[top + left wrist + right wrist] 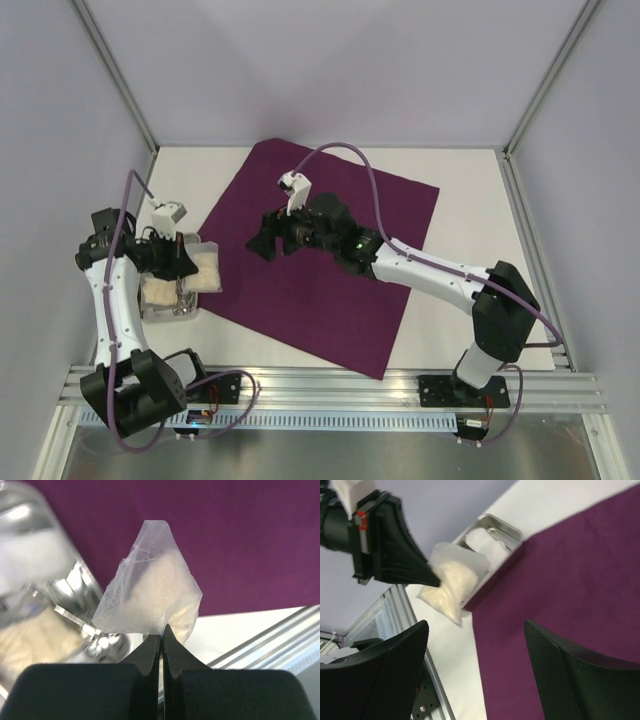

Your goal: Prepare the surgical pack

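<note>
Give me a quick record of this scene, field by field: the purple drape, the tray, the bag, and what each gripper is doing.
surgical pack: plum drape spread flat as one sheet on the white table, not folded
metal tray: by the drape's left edge, white material inside
bag: clear plastic with white fluffy filling, held up at the tray's edge
left gripper: shut on the bag's left edge
right gripper: open, holding nothing, above the drape
</note>
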Tool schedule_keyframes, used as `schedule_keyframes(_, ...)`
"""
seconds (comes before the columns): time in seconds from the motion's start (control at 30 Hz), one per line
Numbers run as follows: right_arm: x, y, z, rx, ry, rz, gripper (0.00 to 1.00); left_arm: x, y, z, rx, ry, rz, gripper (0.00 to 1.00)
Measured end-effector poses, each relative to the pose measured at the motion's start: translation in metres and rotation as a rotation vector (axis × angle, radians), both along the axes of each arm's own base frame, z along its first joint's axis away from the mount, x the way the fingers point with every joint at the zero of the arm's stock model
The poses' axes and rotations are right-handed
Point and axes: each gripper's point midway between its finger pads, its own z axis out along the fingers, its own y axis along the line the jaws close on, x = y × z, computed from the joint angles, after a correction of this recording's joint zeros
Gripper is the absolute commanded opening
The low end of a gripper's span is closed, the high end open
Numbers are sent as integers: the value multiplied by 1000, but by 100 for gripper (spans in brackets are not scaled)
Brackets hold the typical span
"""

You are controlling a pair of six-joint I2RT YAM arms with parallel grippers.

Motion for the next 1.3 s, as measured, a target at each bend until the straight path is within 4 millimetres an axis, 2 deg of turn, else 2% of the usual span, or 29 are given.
schedule_keyframes(0.13, 4, -13, -27, -77, 59, -31, 79, -20, 36, -36, 189, 65, 83, 0)
schedule_keyframes(0.3, -1, -12, -39, -118, 101, -19, 79, -18, 89, -58, 253, 138, 193, 0)
schedule_keyframes(0.37, 1, -7, -43, -129, 118, -15, 79, -18, 103, -70, 261, 174, 201, 0)
schedule_keyframes(0.53, 9, 11, -53, -149, 157, -2, 77, -16, 111, -88, 255, 217, 168, 0)
schedule_keyframes(0.7, 15, 27, -59, -146, 186, 15, 77, -5, 123, -102, 233, 240, 171, 0)
schedule_keyframes(0.83, 16, 35, -66, -151, 211, 29, 77, 1, 122, -115, 174, 265, 162, 0)
schedule_keyframes(0.93, 16, 38, -71, -159, 223, 37, 77, 7, 119, -120, 123, 273, 151, 16)
schedule_keyframes(0.97, 16, 38, -72, -162, 227, 39, 77, 8, 119, -121, 115, 273, 149, 29)
schedule_keyframes(1.07, 16, 39, -74, -167, 232, 38, 76, 10, 118, -121, 103, 270, 148, 48)
schedule_keyframes(1.13, 20, 41, -75, -170, 235, 24, 74, 10, 118, -119, 109, 265, 151, 52)
schedule_keyframes(1.2, 25, 43, -77, -174, 250, -2, 70, 10, 120, -115, 124, 254, 156, 64)
schedule_keyframes(1.3, 35, 50, -84, -173, 288, -50, 58, 10, 123, -104, 164, 222, 172, 67)
